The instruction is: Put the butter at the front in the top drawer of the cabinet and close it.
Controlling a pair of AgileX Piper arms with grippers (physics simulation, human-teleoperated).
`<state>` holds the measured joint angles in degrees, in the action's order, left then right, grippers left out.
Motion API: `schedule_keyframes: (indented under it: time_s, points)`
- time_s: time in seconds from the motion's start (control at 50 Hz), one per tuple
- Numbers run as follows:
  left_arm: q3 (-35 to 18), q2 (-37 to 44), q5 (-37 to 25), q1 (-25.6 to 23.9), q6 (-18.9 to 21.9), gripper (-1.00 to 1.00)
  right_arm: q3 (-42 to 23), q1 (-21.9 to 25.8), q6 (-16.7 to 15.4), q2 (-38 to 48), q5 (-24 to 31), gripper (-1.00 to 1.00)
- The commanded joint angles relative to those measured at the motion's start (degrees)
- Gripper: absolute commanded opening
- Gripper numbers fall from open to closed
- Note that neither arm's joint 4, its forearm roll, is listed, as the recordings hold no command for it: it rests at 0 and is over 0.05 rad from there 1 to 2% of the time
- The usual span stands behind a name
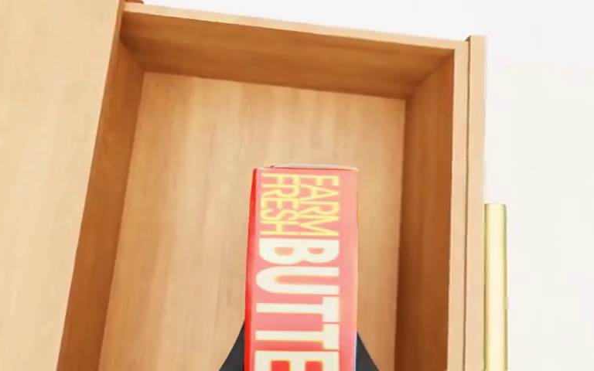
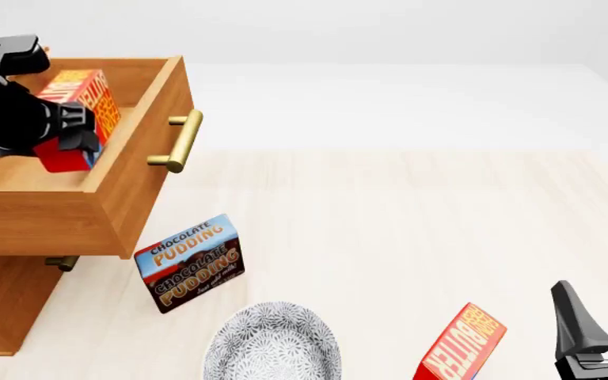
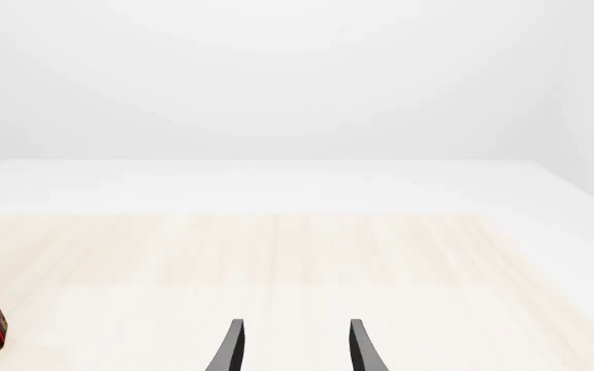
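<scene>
Left gripper (image 2: 72,134) is clamped on the butter (image 2: 77,119), holding it over the open top drawer (image 2: 124,186) of the cabinet (image 2: 9,301). In the left wrist view the box (image 1: 302,270) stands between the dark fingers (image 1: 237,352), lower end pinched, upper end pointing into the bare drawer cavity (image 1: 183,193). Grip low on the box probably keeps the fingers out of the way of the drawer walls on the drop. Can't tell if the box bottom touches the drawer floor yet; in the front view it looks tilted and just above it.

Drawer is pulled well out, brass handle (image 2: 180,141) facing the open table, so access from above is free. Judgement: placing step is nearly done; release, retreat and push-shut remain.

Right gripper (image 2: 600,328) sits parted and holding nothing at the near right of the table (image 2: 410,206), fingers (image 3: 233,348) apart over bare wood in its wrist view. Parked out of the left arm's path, I'd say.

Butter look: narrow red box, orange face, yellow "FARM FRESH" above white "BUTTER" lettering. A second butter box (image 2: 461,348) leans near the right gripper. Chocolate pudding box (image 2: 190,261) stands tilted just beside the cabinet front, patterned bowl (image 2: 272,348) nearer the camera.
</scene>
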<state>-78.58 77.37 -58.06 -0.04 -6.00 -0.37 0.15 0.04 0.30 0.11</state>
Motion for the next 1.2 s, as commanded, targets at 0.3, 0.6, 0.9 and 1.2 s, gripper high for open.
schedule_keyframes:
  time_s: [0.3, 0.6, 0.9, 1.2]
  points:
    - [2.28, -0.40, 2.32, 0.49, 1.60, -1.00, 0.04, -0.02, 0.01, -0.08, 0.02, 1.00]
    - [2.47, -1.07, 3.16, 1.14, 2.99, -1.00, 0.04, -0.02, -0.01, -0.08, 0.02, 1.00]
    - [4.11, -0.94, 4.37, 0.81, 2.68, -1.00, 0.04, -0.03, -0.01, -0.07, 0.02, 1.00]
    - [5.40, -0.21, 5.89, 0.40, 2.17, -1.00, 0.04, -0.03, 0.00, -0.08, 0.02, 1.00]
